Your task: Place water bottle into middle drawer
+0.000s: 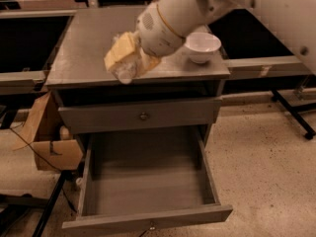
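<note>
My gripper [129,58] with yellowish fingers [118,51] is shut on the water bottle [125,70], a clear ribbed plastic bottle seen end-on. It holds the bottle above the front edge of the grey cabinet top [84,48], left of centre. The middle drawer [148,179] is pulled wide open below, showing a plain grey floor and low side walls. The gripper is above and slightly behind the open drawer.
A white bowl [201,46] stands on the cabinet top at the right. A shut drawer front with a round metal knob [143,116] lies above the open drawer. A cardboard box [47,137] sits on the floor left of the cabinet. Black frame legs [296,112] stand at right.
</note>
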Robot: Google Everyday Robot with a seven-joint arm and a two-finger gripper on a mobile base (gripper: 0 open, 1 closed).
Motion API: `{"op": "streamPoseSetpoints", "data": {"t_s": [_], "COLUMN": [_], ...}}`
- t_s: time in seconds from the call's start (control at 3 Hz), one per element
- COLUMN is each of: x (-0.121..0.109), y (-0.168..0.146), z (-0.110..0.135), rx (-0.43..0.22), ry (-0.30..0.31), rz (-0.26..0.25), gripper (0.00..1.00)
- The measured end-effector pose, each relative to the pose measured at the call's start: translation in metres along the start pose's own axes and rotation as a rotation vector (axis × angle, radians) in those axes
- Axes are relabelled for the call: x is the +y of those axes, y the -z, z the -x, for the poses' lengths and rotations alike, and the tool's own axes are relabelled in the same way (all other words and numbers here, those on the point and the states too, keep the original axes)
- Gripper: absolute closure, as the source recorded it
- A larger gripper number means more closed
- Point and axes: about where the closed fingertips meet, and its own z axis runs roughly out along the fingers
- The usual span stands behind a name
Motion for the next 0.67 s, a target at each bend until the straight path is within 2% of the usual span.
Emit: {"op": "streamPoseSetpoints", "data": {"t_s": [0.33, 0.67], "x": [-0.0109, -0.0108], "y": [-0.0057, -0.0058], "z": [-0.0188, -0.0189], "rx": [0.029, 0.029], "ry": [-0.029, -0.029], "rz": [-0.009, -0.009], "gripper": [1.0, 1.0]}}
